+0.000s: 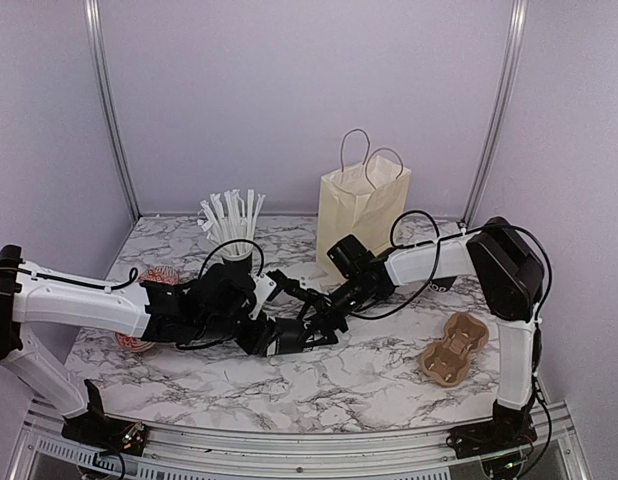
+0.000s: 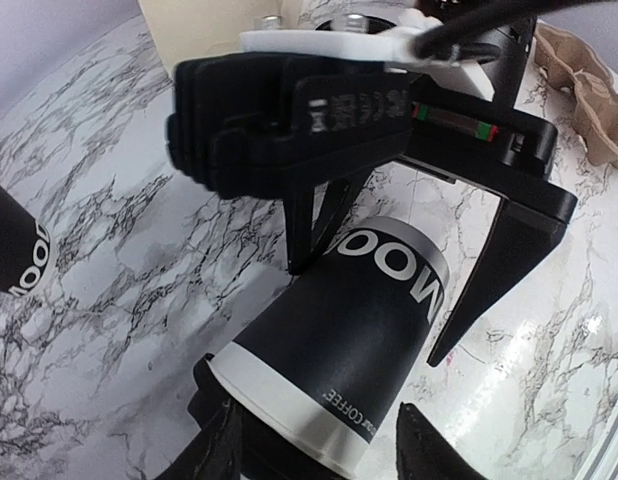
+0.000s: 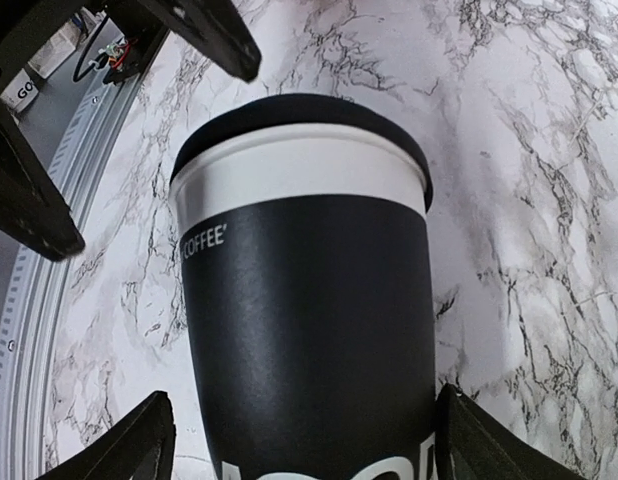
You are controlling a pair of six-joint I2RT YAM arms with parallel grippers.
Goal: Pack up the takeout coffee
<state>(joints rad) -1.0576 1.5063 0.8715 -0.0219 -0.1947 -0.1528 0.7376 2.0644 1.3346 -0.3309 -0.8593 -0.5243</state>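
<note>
The takeout coffee (image 2: 339,350) is lying tipped far over near the middle of the tabletop, its lid end pointing at the left gripper (image 2: 324,440) and its base end at the right gripper (image 3: 309,455). I cannot tell whether it is resting on the marble.

The left fingers (image 2: 421,445) are standing apart on either side of the lidded rim. I cannot tell whether they are actually pressing on it. The right fingers (image 3: 129,450) are spread wide and straddling the lower body, with a gap showing on at least one side, so they are not clamping it.

This looks like the pick-up or hand-across step, with neither arm plainly in charge yet. Next, one gripper should be closing squarely on the cup's body, righting it lid-up while the other backs off, then carrying it to the paper bag (image 1: 361,215) at the far edge and lowering it between the handles. The pulp cup carrier (image 1: 452,348) is sitting toward the right edge.
</note>
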